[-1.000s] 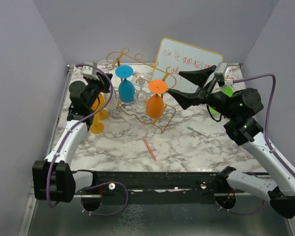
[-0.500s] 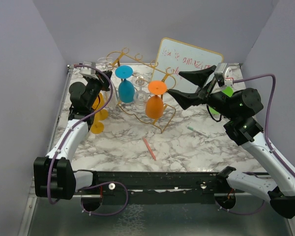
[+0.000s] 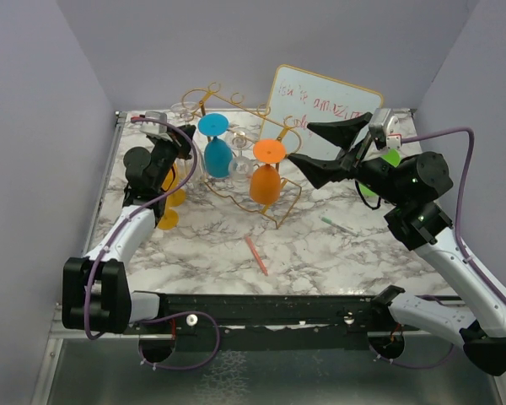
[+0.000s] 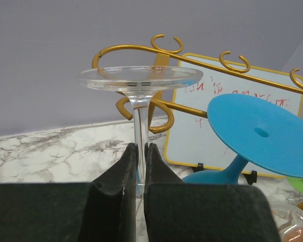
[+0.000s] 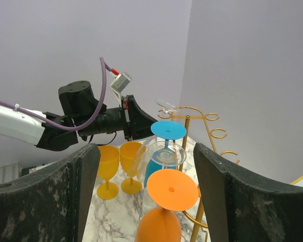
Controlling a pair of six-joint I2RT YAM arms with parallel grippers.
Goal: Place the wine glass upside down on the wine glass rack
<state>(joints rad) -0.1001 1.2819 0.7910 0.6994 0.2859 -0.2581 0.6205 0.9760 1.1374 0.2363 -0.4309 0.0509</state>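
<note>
Left gripper (image 4: 140, 151) has edged toward the wine glass rack (image 4: 141, 47); its wrist view alone shows jaws clamped on the upright, foot-up wine glass (image 4: 140, 80) stem; right gripper (image 5: 144, 151) gapes empty.

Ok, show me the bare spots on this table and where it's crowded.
Bare marble lies between the yellow glasses and the pink stick, and between that stick and the green pen. Crowded: the back, with the gold rack, its blue glass and orange glass, and the left gripper shut on a clear glass.

Left pincer (image 4: 140, 154) pinched shut, arm raised, right pincer (image 3: 299, 143) spread wide, held aloft
</note>
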